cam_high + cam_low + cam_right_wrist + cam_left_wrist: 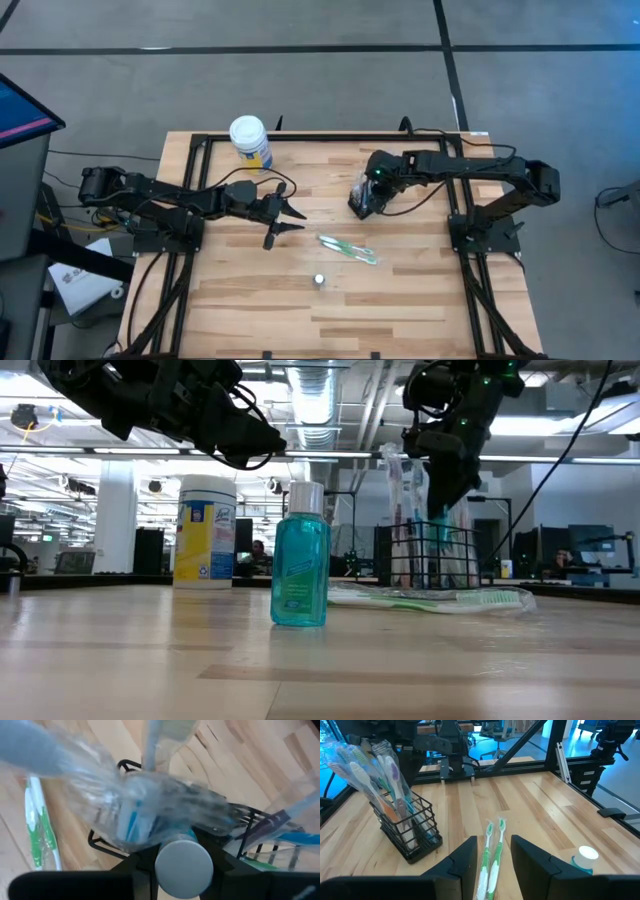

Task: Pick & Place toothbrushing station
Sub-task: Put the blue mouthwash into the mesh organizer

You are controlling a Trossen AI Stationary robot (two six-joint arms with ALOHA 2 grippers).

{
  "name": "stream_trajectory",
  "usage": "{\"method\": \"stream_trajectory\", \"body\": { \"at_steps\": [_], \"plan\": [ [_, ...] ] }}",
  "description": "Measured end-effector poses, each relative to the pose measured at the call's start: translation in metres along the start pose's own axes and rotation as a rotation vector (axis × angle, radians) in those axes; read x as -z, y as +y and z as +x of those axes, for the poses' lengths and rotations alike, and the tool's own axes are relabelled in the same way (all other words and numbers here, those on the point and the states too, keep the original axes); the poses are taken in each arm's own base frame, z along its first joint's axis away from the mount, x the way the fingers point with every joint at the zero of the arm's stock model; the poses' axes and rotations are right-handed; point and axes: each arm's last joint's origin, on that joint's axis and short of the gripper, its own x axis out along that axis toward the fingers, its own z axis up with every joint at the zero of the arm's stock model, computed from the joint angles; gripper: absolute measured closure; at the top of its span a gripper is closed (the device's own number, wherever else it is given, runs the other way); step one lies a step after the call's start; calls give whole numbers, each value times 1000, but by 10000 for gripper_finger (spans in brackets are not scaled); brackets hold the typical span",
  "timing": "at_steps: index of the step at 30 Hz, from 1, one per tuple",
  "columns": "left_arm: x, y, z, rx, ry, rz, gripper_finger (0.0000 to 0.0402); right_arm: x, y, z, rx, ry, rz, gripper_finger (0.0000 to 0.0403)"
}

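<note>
One teal bottle (300, 560) nearest, two green toothbrushes (347, 247) beside open left gripper (285, 221).

From above, the right gripper (368, 196) sits right over the wire holder (363, 205) just right of the table's middle, so most of the holder and whatever's in it is covered. Its own wrist view is mostly a smear of clear plastic wrap (150, 810), with the toothbrushes (131, 822) inside too blurry to count. Its fingers are gripping a white-capped bottle. The little bottle (319, 279) toward the near edge is just a speck from overhead, and in the left wrist view it's (583, 858) cut off by the gripper body. The packaged green toothbrushes (491, 851) run down between the left fingers (465, 857).
</note>
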Motion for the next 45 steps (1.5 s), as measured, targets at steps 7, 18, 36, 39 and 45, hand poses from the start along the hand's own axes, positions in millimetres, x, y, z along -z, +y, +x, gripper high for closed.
{"method": "stream_trajectory", "body": {
  "at_steps": [7, 18, 36, 39, 45],
  "plan": [
    [0, 0, 0, 0, 0, 0, 288, 6, 0, 10, -20, -11, 1, 325],
    [0, 0, 0, 0, 0, 0, 288, 5, 0, 11, -31, -20, 2, 324],
    [0, 0, 0, 0, 0, 0, 288, 6, 0, 12, -31, -10, 4, 322],
    [0, 0, 0, 0, 0, 0, 288, 6, 0, 12, -30, -10, 9, 322],
    [0, 0, 0, 0, 1, 0, 288, 12, -1, 20, -15, -24, 6, 322]
  ]
}}
